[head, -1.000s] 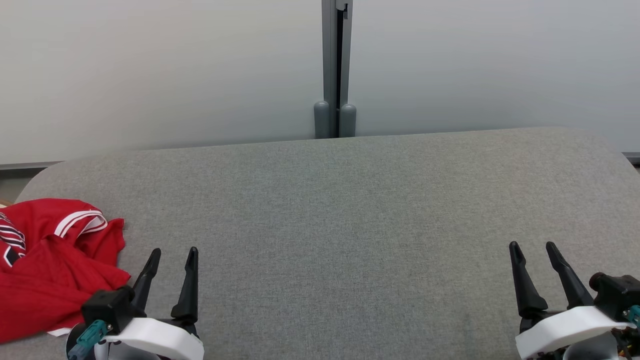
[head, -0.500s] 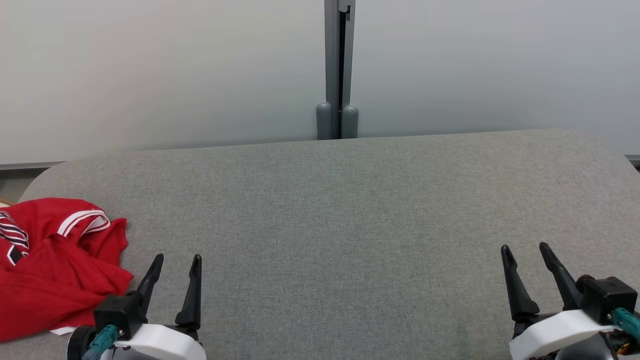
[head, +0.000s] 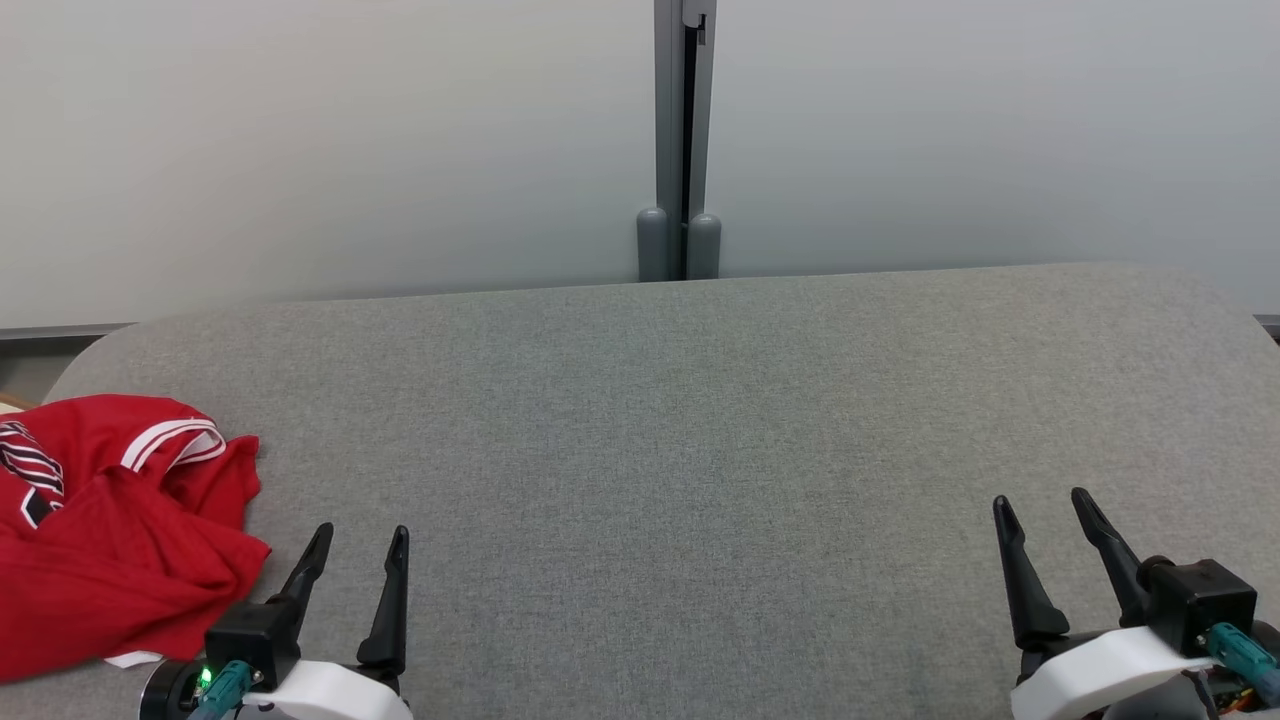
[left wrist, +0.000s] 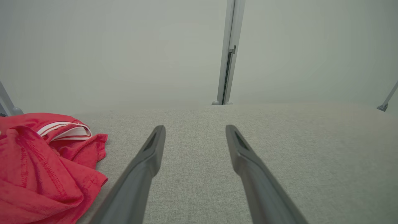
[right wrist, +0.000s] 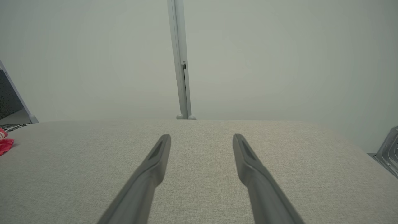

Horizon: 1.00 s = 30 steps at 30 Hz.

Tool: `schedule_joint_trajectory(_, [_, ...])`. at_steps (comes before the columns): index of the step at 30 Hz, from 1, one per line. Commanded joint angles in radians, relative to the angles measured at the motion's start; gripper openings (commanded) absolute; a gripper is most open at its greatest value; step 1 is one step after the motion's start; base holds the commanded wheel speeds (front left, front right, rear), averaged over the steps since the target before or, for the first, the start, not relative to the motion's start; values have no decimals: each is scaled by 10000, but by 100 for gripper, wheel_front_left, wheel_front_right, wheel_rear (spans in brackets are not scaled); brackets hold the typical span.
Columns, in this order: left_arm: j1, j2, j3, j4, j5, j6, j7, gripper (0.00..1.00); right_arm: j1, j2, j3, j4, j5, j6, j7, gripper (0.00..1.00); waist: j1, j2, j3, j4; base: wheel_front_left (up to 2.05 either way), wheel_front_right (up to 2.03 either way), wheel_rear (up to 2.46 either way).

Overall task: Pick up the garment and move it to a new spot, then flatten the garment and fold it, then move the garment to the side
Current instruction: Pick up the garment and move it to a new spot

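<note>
Jaws spread, empty, on left gripper point(head: 362, 532), right gripper point(head: 1040, 497); garment point(head: 110, 560) bunched, long axis unclear

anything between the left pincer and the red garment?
Nothing. Just a strip of bare grey cloth surface between left pincer and red garment; they are apart. Seen in head and left wrist views.

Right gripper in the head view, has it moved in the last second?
Yes. The right gripper has drifted toward the robot's left: its gap to the grey partition post has narrowed, though the whole view shifted slightly right.
</note>
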Motion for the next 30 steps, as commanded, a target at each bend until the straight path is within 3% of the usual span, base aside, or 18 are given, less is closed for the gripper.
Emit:
schedule_joint_trajectory(1, [-56, 33, 28, 44, 197, 5, -94, 100, 125, -36, -21, -26, -146, 0, -89, 100, 0, 0, -1, 9, 0, 0, 0])
schedule_joint_trajectory(21, [-232, -113, 207, 178, 107, -87, -81, 100, 43, -61, -135, 21, 121, 0, -7, 100, 0, 0, 28, 144, 0, 0, 0])
schedule_joint_trajectory(30, [-499, -119, 347, 190, 94, -19, -76, 100, 110, -123, -172, -318, -20, 0, 41, 100, 0, 0, 95, 1257, 0, 0, 0])
